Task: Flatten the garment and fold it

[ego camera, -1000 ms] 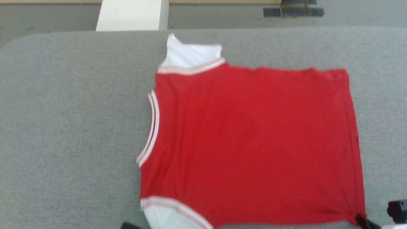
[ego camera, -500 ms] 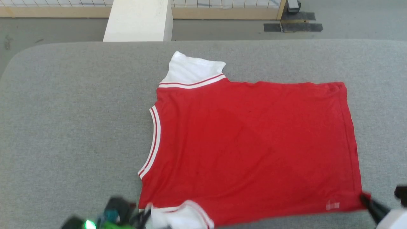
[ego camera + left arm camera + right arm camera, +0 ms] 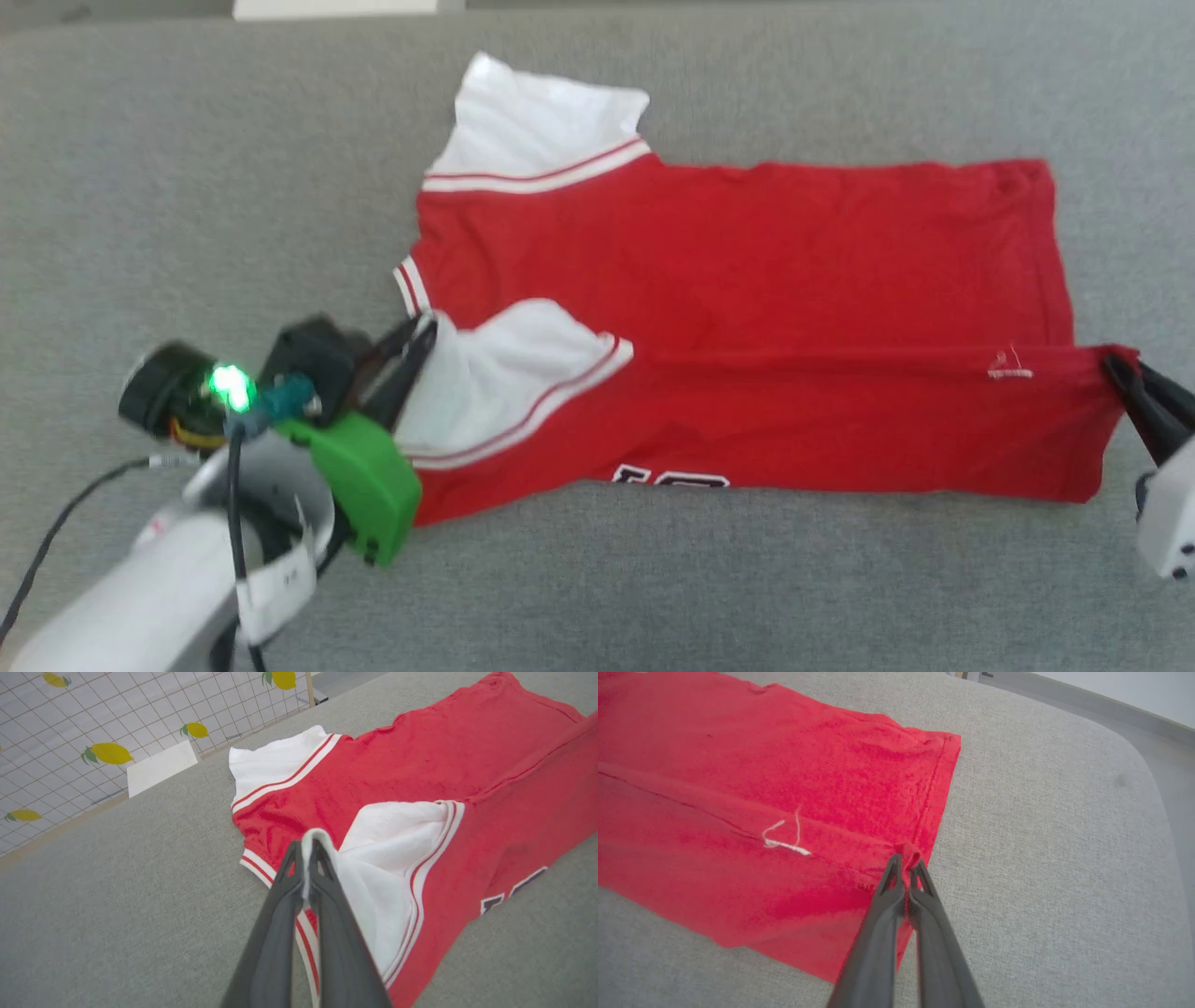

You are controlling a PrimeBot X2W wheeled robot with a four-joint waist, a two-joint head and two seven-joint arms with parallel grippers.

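Bare grey cushion lies open left, right and beyond the shirt; my left forearm crowds the near-left corner, and a white block stands past the far edge.

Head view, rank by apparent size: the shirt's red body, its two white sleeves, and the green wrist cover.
Red body, largest.
Far sleeve and near sleeve look alike.
Green wrist cover, smallest, though nearer the camera.

- We count one garment, lying on one grey padded surface.
- We count two white sleeves: the far sleeve at the garment's far edge, and the near sleeve on its red body.
- We count two grippers: the left gripper at the garment's near sleeve, and the right gripper at its hem corner.
- Beyond the garment, we count five lemon prints and one white block.
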